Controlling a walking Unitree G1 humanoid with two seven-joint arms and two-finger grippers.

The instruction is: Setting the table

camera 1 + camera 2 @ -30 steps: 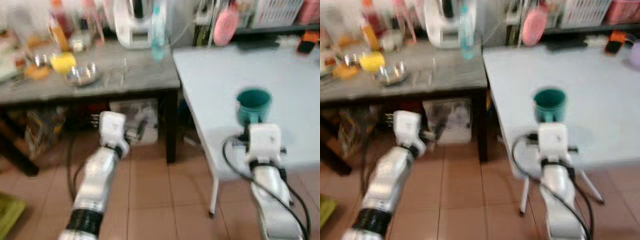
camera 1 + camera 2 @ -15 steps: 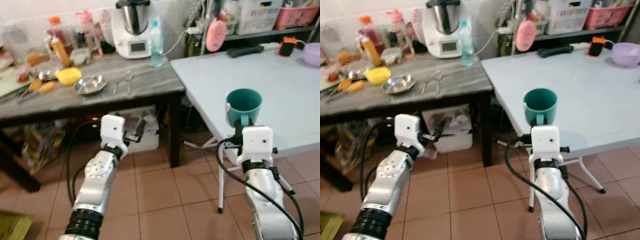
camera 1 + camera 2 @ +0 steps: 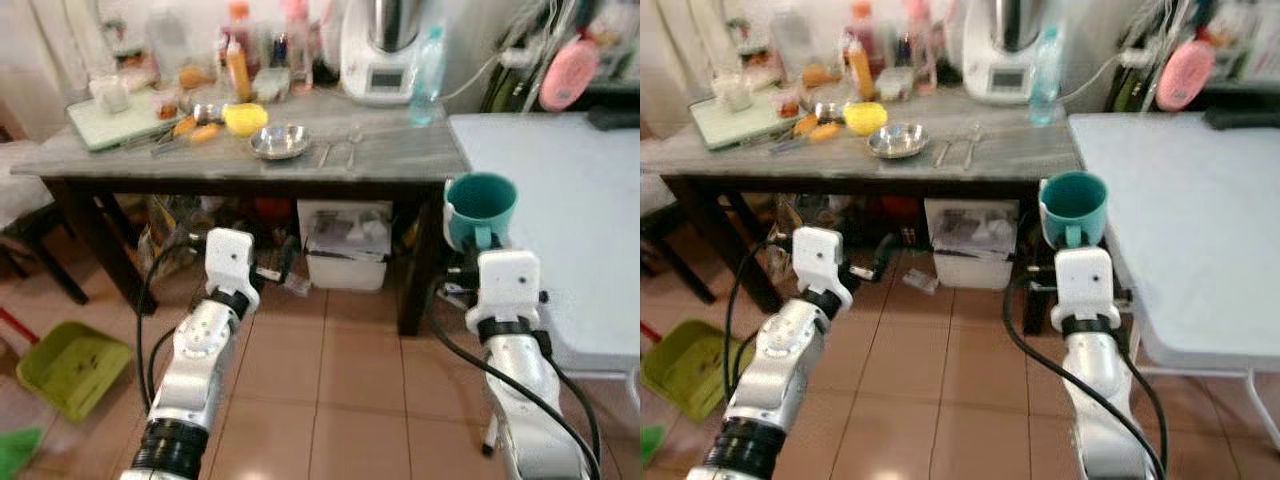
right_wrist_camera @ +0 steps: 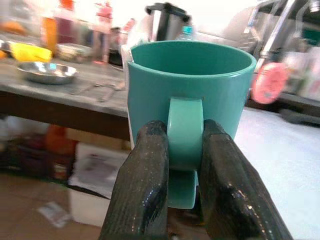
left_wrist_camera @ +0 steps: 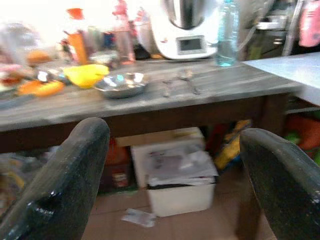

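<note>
My right gripper (image 4: pixel 182 150) is shut on the handle of a teal mug (image 3: pixel 482 207), held upright in the air at the near left corner of the white table (image 3: pixel 560 200). The mug (image 4: pixel 190 85) looks empty from what the rim shows. My left gripper (image 5: pixel 170 165) is open with nothing between its fingers, held above table height in front of the grey wooden table (image 3: pixel 250 160). On that table lie a steel bowl (image 3: pixel 279 141), a yellow bowl (image 3: pixel 245 117) and metal cutlery (image 3: pixel 338 152).
Bottles, a white kitchen appliance (image 3: pixel 385 50) and a green cutting board (image 3: pixel 115 105) crowd the grey table. A white box (image 3: pixel 345 250) sits under it. A green dustpan (image 3: pixel 65 365) lies on the tiled floor at left. A pink object (image 3: pixel 568 70) hangs behind the white table.
The camera has swung left: the grey table now fills the middle and the white table has slid to the right edge. The mug stays held in my right gripper.
</note>
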